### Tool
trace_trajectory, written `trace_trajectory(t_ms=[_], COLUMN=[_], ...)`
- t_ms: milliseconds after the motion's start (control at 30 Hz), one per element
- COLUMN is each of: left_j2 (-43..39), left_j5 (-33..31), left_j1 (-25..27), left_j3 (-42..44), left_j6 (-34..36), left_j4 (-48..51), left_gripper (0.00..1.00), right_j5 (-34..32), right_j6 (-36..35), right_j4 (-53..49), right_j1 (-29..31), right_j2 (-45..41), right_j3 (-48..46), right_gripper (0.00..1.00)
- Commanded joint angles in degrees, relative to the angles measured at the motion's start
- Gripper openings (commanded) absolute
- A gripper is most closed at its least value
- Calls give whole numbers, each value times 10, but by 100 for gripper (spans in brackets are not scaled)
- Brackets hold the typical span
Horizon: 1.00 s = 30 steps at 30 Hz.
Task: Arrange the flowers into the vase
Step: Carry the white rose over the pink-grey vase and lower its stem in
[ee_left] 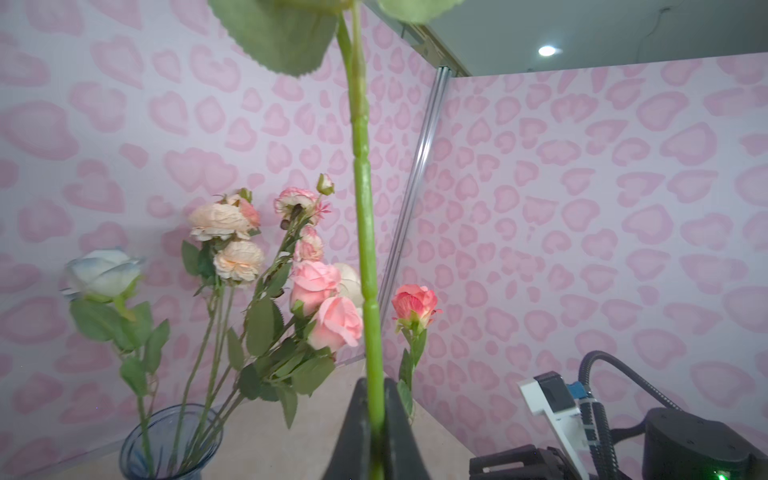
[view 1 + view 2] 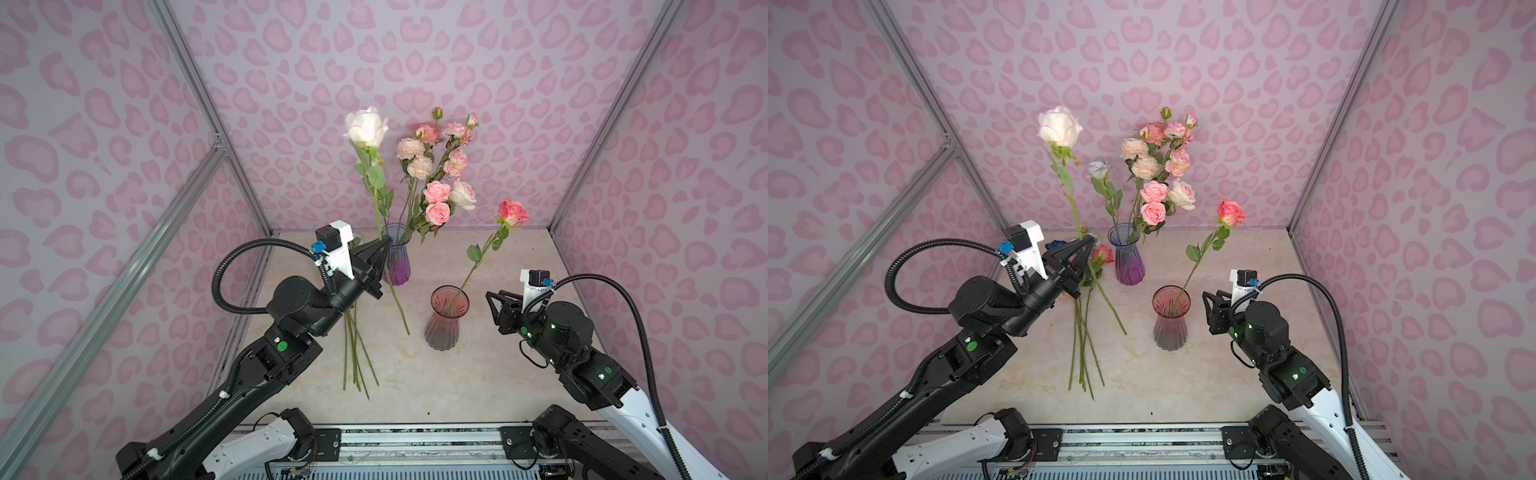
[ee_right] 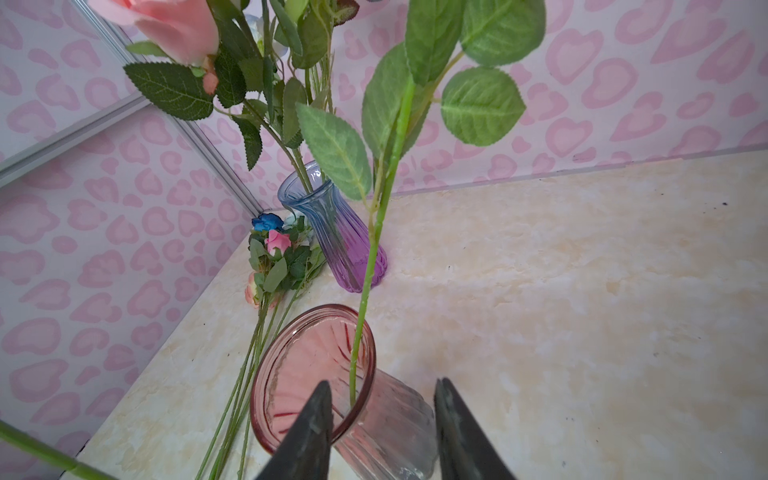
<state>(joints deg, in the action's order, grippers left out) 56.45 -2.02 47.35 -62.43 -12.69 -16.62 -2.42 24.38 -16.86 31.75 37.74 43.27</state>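
Loose flowers (image 2: 353, 357) lie on the table (image 2: 498, 374), nearest. Right gripper (image 2: 492, 311) hangs with jaws spread, just beside the pink vase (image 2: 442, 328), which holds one rose (image 2: 513, 212). Left gripper (image 2: 385, 249) pinches the cream rose (image 2: 366, 126) mid-stem, near the purple vase (image 2: 399, 266) with its bunch (image 2: 436, 195). Target vase unclear, probably pink: lift till the stem end clears the rim, then lower straight.

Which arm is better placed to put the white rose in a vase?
Left. The left gripper is shut on the white rose, near the purple vase; the right gripper is open and empty.
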Motion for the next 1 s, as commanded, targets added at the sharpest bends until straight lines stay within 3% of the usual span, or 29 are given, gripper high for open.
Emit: trace_trajectory(t_ms=[0, 167, 433, 967], left_j2=[34, 99, 201, 309], left_j5=[1, -8, -2, -49], left_j1=[39, 65, 66, 90], left_j3=[-29, -51, -95, -38], left_j6=[70, 108, 130, 87], left_j4=[-131, -199, -201, -119], left_gripper=[3, 3, 3, 7], right_j5=[-11, 8, 9, 21], right_j6=[-3, 3, 2, 14], right_j4=[-7, -3, -6, -2], right_j1=[-5, -18, -26, -33], right_j2=[-9, -10, -21, -30], right_j3=[-9, -14, -18, -35], right_gripper=[42, 42, 42, 42])
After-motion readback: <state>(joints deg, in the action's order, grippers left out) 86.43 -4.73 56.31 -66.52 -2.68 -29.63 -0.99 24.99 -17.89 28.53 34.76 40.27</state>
